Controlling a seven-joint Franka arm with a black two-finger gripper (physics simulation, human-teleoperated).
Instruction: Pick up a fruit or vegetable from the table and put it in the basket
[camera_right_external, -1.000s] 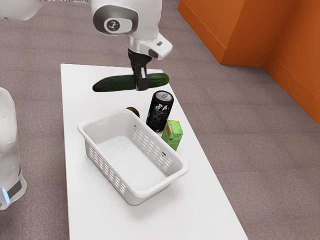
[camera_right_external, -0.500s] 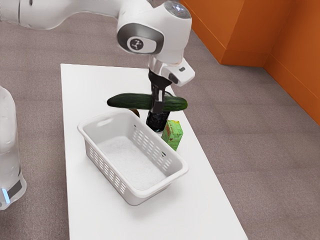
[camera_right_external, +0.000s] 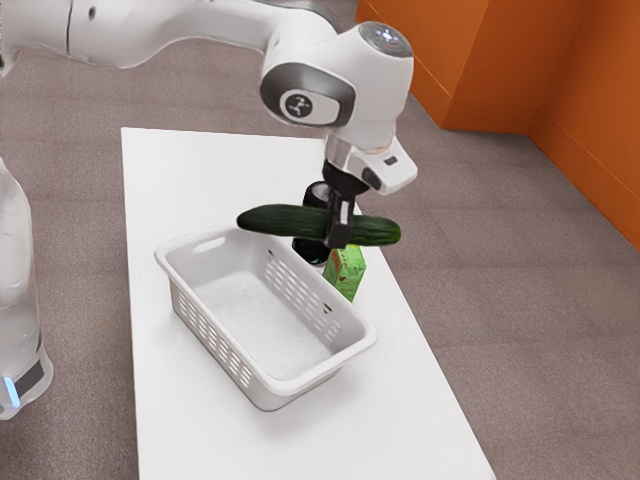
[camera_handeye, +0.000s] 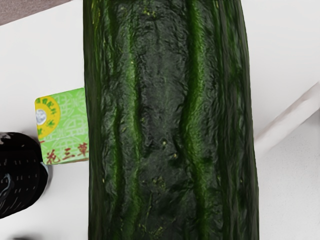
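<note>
My black gripper (camera_right_external: 340, 232) is shut on a long dark green cucumber (camera_right_external: 285, 220), gripped right of its middle in the exterior view. The cucumber is held in the air, level, in front of the can and over the far rim of the white basket (camera_right_external: 172, 262). In the wrist view the cucumber (camera_handeye: 167, 120) lies large right under the hand, with part of the basket's rim (camera_handeye: 290, 119) beside it. Inside the basket a bare white floor shows.
A black can (camera_right_external: 308, 250) and a green box (camera_right_external: 346, 272) stand on the white table (camera_right_external: 180, 180) against the basket's far side. In the wrist view the box (camera_handeye: 65, 125) and can (camera_handeye: 20, 175) are beside the cucumber. Orange panels rise behind.
With the cucumber held, my hand has moved toward the exterior view's right and nearer its camera, from behind the can to in front of it. The basket, can and box have stayed put.
</note>
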